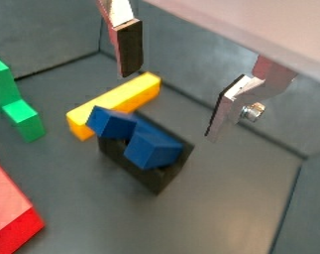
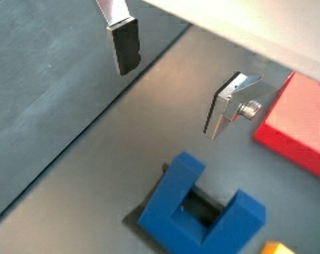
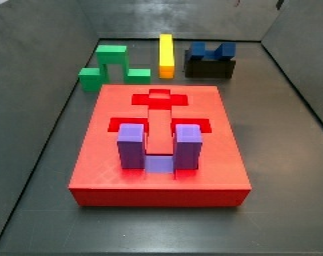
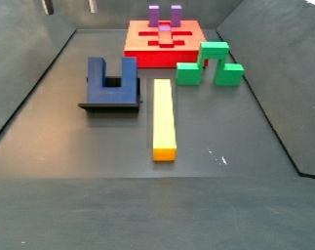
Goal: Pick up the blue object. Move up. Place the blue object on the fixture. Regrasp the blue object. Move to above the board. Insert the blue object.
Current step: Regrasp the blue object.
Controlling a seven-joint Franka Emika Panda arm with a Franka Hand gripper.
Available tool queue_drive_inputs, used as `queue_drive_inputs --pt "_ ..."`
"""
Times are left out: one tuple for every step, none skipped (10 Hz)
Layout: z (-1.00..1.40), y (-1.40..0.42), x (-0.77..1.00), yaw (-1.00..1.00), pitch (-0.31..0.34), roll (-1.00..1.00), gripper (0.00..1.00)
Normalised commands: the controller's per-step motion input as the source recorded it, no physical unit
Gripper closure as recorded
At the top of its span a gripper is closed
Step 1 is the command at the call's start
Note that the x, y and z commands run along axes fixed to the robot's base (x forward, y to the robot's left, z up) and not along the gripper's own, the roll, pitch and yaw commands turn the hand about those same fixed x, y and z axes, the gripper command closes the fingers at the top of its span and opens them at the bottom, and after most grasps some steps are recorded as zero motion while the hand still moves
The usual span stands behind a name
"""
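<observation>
1. End effector (image 1: 179, 76): empty, plates spread wide, poised above the blue object (image 1: 136, 136).
2. Blue object: seated on the fixture (image 1: 155, 173), prongs up, beside the yellow bar (image 1: 116, 101).
3. Regrasp advice: descend centred, pads squarely across the prongs, before closing.

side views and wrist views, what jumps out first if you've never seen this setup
The big red board dominates a side view, with a purple U-shaped block already seated in it. Behind it lie a green block, a yellow bar and the blue object resting on the black fixture. In both wrist views the gripper hangs open and empty above the blue object.
</observation>
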Motion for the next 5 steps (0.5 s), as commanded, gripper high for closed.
queue_drive_inputs --pt "0.0 -0.18 0.18 0.17 0.3 1.0 0.0" --pt "0.0 -0.18 0.17 0.19 0.28 1.0 0.0" --pt "0.0 -0.19 0.16 0.21 0.269 1.0 0.0" --pt "0.0 -0.21 0.13 0.21 0.26 1.0 0.0" --pt "0.0 -0.21 0.12 0.21 0.263 1.0 0.0"
